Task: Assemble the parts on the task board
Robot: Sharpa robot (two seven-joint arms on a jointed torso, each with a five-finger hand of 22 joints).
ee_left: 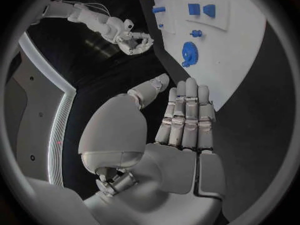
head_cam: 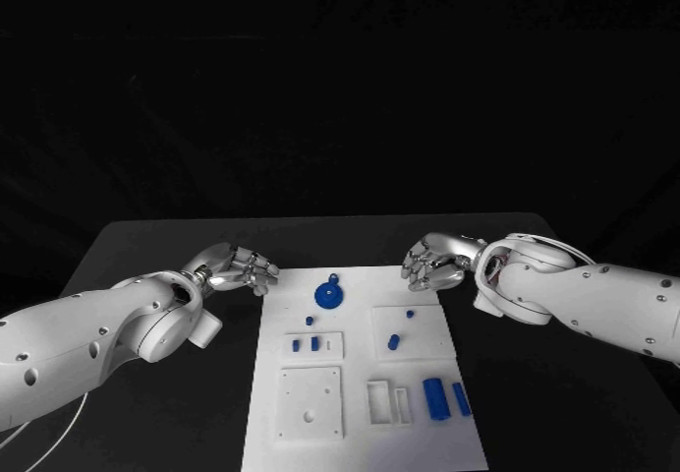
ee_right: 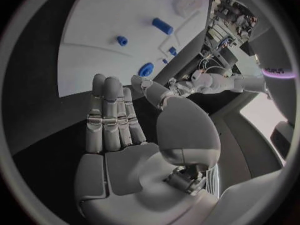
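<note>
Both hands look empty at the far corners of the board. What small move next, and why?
Probably bring the right hand down toward the blue gear lying near the task board's far edge. Both hands hold nothing, with the left hand off the board's corner, and the gear is the closest loose part between them.

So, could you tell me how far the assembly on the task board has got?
Barely begun, it seems. The blue gear and two blue cylinders lie loose on the task board. The left hand and right hand hold nothing, flanking the board's far end. Two blue blocks sit in the small slotted plate; the rest remains.
</note>
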